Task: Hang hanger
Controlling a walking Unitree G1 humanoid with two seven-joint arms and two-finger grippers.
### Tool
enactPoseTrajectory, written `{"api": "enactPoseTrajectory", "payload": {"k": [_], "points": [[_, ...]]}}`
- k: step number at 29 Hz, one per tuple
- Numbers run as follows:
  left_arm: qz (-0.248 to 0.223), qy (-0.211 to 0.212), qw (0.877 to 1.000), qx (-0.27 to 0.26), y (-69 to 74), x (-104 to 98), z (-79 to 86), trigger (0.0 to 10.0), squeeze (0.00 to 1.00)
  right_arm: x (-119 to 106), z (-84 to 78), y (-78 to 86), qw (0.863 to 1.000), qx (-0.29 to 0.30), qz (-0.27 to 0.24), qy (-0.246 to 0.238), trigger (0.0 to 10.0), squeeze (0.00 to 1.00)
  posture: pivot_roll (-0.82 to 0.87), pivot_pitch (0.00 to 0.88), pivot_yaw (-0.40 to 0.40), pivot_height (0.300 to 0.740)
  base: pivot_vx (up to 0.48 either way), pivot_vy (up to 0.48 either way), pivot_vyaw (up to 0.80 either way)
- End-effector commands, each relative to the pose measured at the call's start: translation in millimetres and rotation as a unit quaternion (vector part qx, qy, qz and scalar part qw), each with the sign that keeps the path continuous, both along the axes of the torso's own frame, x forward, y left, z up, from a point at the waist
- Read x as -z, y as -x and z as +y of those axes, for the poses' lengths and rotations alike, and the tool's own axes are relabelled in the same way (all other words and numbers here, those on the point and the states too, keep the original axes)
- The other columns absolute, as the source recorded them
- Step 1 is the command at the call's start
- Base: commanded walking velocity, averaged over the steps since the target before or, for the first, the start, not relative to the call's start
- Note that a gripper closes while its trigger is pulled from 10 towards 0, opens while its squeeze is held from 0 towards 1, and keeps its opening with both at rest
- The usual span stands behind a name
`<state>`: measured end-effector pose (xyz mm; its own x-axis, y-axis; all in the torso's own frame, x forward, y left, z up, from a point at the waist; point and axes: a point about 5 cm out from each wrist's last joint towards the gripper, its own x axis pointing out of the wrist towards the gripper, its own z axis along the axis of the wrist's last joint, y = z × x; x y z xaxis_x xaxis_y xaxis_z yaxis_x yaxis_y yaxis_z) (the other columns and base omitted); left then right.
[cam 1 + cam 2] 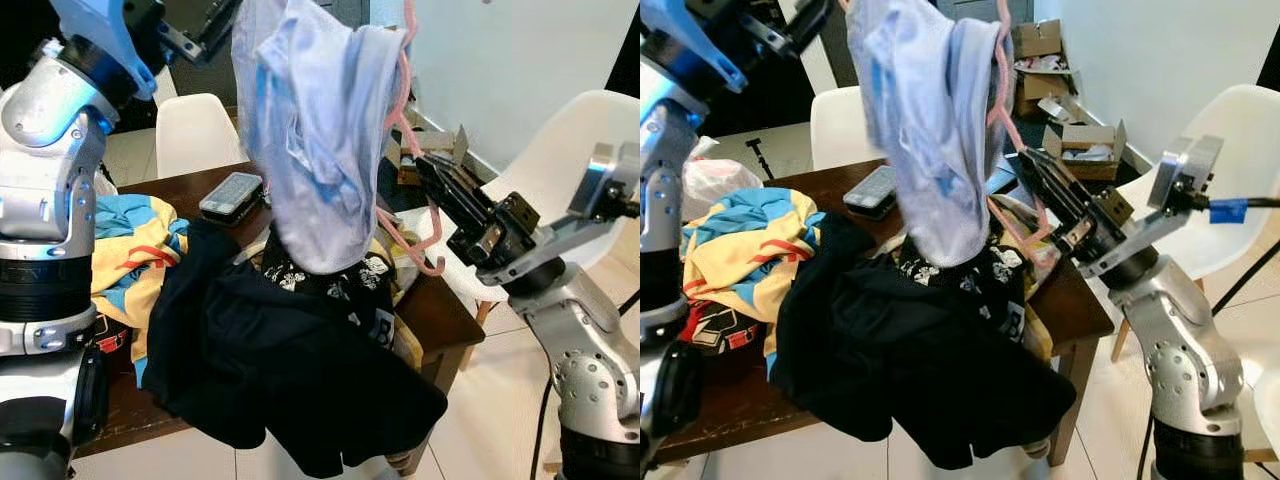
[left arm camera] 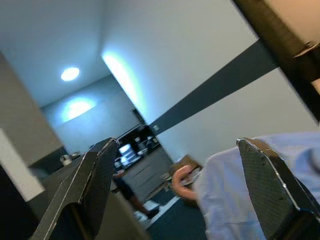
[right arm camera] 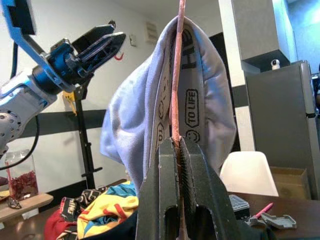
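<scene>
A pink hanger (image 1: 402, 115) carries a pale blue garment (image 1: 310, 130) that hangs above the table. My right gripper (image 3: 175, 146) is shut on the hanger's thin pink bar; in the eye views it reaches in from the right, below the garment's side (image 1: 1032, 170). High at the upper left my left gripper (image 1: 212, 25) is open with nothing between its fingers (image 2: 95, 175). It sits just beside the garment's top edge, apart from the hanger. The hanger's hook is out of the frame at the top.
A dark wooden table (image 1: 440, 310) holds a heap of clothes: a black garment (image 1: 290, 370), a yellow and blue shirt (image 1: 130, 240) and a small grey case (image 1: 232, 193). White chairs stand behind (image 1: 195, 130) and to the right (image 1: 560, 150). Cardboard boxes (image 1: 1040, 40) lie on the floor.
</scene>
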<state>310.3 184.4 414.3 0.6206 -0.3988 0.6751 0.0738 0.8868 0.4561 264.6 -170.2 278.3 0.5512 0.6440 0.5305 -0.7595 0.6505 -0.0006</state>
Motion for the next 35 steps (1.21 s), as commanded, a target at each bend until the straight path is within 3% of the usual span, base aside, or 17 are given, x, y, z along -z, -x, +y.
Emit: {"api": "enactPoseTrajectory", "payload": {"k": [1,7,11,14,17,19,26,33,35], "points": [[0.001,-0.013,1.000,-0.023,-1.6,1,4.8,10.0,0.00,-3,3.9,4.8,1.000,-0.016,-0.012,0.003,10.0,0.00,-0.05,0.000,0.085,0.710,0.000,0.000,0.00],[0.030,-0.075,0.997,-0.017,-11.7,27,-10.1,10.0,0.00,-3,0.2,3.8,1.000,-0.008,-0.015,0.003,10.0,0.00,-0.05,0.000,0.090,0.710,0.000,0.000,0.00],[0.041,-0.078,0.996,-0.006,-12.1,34,-13.2,10.0,0.00,-3,-1.2,2.8,1.000,-0.002,-0.015,0.002,10.0,0.00,-0.05,0.000,0.090,0.710,0.000,0.000,0.00],[0.090,-0.078,0.991,0.057,-7.2,64,-33.4,10.0,0.00,-6,-8.4,-6.5,0.999,0.036,-0.012,-0.008,10.0,0.00,-0.05,0.000,0.086,0.710,0.000,0.000,0.00],[0.090,-0.078,0.991,0.057,-7.2,64,-33.4,10.0,0.00,-6,-8.4,-6.5,0.999,0.036,-0.012,-0.008,10.0,0.00,-0.05,0.000,0.086,0.710,0.000,0.000,0.00],[0.110,-0.073,0.988,0.086,-2.8,80,-48.2,10.0,0.00,-9,-9.6,-11.7,0.999,0.048,-0.011,-0.015,10.0,0.00,-0.04,0.000,0.081,0.710,0.000,0.000,0.00],[0.115,-0.050,0.986,0.111,-1.2,88,-61.6,10.0,0.00,-11,-6.3,-15.2,0.999,0.047,-0.013,-0.019,10.0,0.00,-0.04,0.000,0.079,0.710,0.000,0.000,0.00],[0.102,0.007,0.986,0.129,-1.4,80,-67.4,10.0,0.00,-11,-2.7,-12.0,0.999,0.031,-0.016,-0.019,10.0,0.00,-0.04,0.000,0.078,0.710,0.000,0.000,0.00],[0.102,0.007,0.986,0.129,-1.4,80,-67.4,10.0,0.00,-11,-2.7,-12.0,0.999,0.031,-0.016,-0.019,10.0,0.00,-0.04,0.000,0.078,0.710,0.000,0.000,0.00]]}}
